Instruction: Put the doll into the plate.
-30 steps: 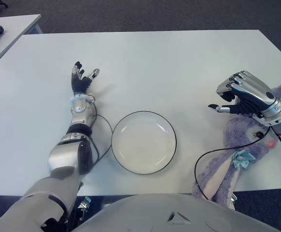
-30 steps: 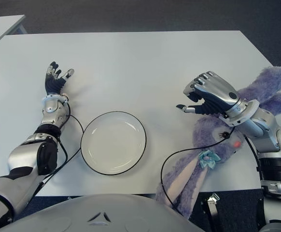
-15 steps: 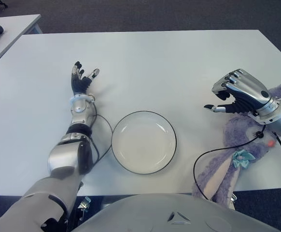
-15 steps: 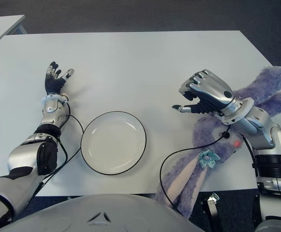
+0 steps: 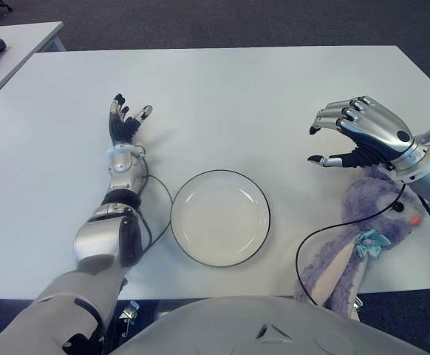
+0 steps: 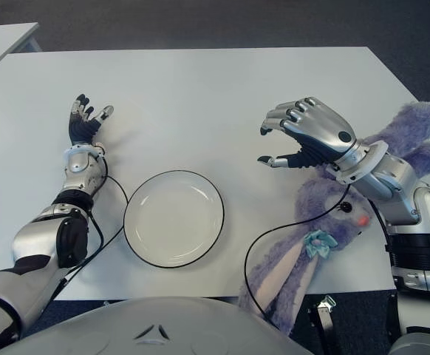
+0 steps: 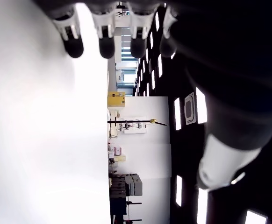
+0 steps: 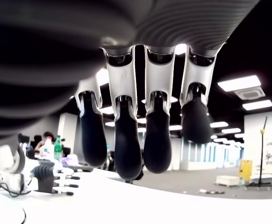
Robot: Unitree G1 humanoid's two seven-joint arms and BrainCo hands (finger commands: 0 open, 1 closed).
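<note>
White table point(image 5: 274, 89). The purple plush rabbit doll point(image 6: 326, 222) lies at the robot's right front table edge, ears toward the right edge, one long limb hanging over the front edge; light-blue bow at its neck. The empty white plate point(image 5: 220, 217), dark-rimmed, sits near the front centre, well apart from the doll. Right hand point(image 6: 304, 137) is raised above the table just left of the doll's head, fingers loosely spread, holding nothing. Left hand point(image 5: 125, 120) shows left of the plate, palm facing inward, fingers open and empty.
</note>
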